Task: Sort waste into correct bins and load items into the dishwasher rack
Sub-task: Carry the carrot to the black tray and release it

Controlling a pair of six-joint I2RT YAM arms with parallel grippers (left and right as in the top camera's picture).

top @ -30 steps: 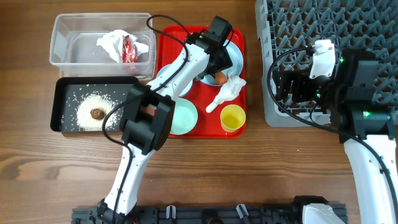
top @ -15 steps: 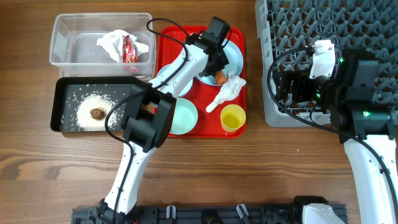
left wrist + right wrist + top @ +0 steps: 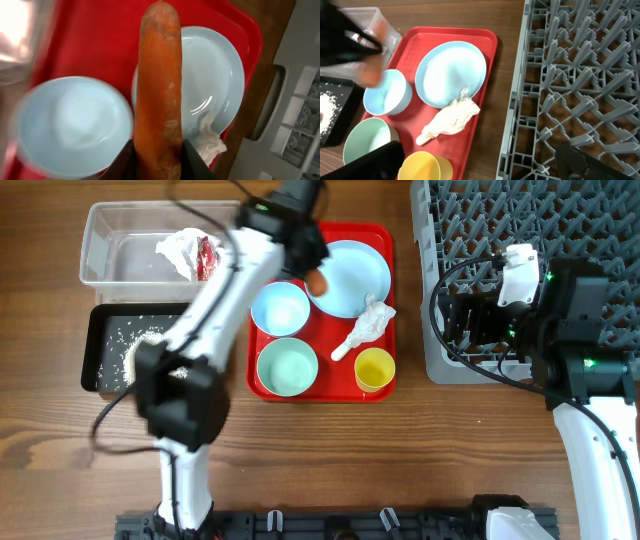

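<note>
Now we saw the left pincer (image 3: 160, 161), pinching the carrot (image 3: 160, 75), lifted clear of the plate (image 3: 355, 275) and swung above the red tray (image 3: 340, 375) toward the black tray (image 3: 103, 376), so we judged its disposal was next.

The desk (image 3: 60, 450) is matt brown wood with visible grain. The red tray (image 3: 336, 380) is smooth plastic with a light sheen. The carrot (image 3: 160, 90) has rough, matt orange skin with fine cross ridges. The plate (image 3: 210, 75) is smooth and glossy, with bright highlights. The tub (image 3: 120, 255) is clear plastic. The black tray (image 3: 92, 370) is matt. The rack (image 3: 580, 75) is matt grey plastic. The tissue (image 3: 451, 120) is crumpled white paper. The wrapper (image 3: 207, 258) is shiny.
</note>
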